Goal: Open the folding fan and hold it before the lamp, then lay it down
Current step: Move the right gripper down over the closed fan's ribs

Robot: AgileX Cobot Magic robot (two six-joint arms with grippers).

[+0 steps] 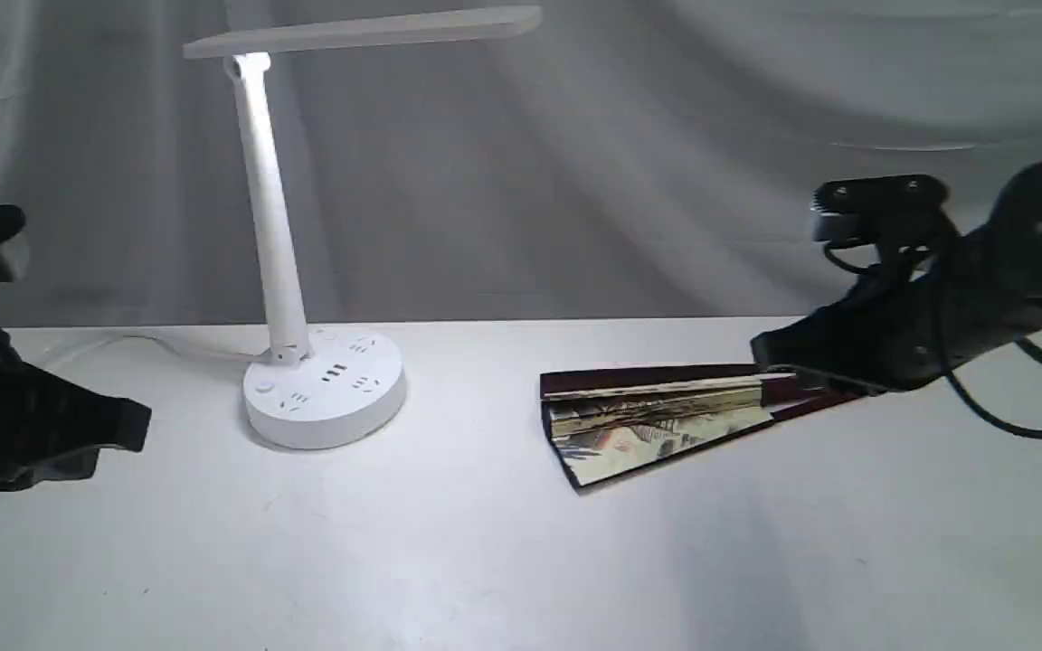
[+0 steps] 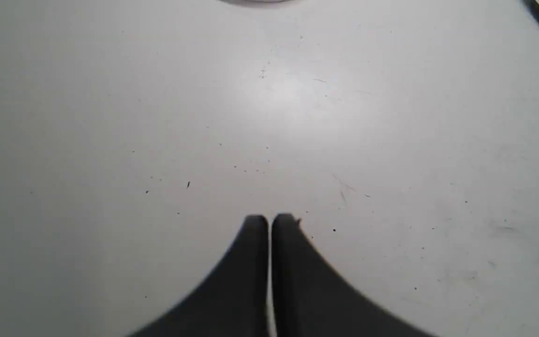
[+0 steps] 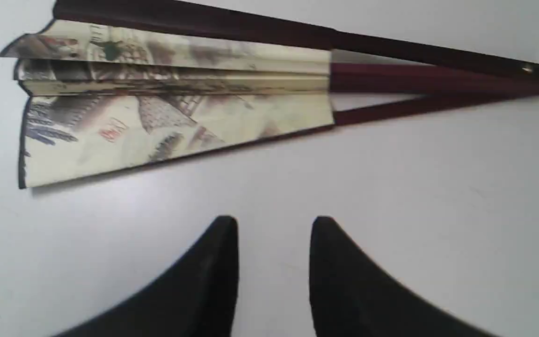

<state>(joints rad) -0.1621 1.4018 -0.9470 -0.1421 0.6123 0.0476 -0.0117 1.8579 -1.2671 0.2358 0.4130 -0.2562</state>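
Note:
The folding fan [image 1: 657,420] lies on the white table right of centre, only slightly spread, its cream painted paper and dark maroon ribs showing [image 3: 176,103]. The white lamp [image 1: 322,384] stands upright at the back left with its flat head high above the table. My right gripper [image 3: 274,229] is open and empty; in the exterior view it hovers over the fan's rib end [image 1: 770,357]. At the left edge my left gripper [image 2: 269,222] is shut on nothing, raised over bare table [image 1: 137,425].
A grey cloth backdrop hangs behind the table [image 1: 485,542]. A thin white cord [image 1: 150,342] runs from the lamp base toward the left. Black cables hang from the right arm [image 1: 1009,411].

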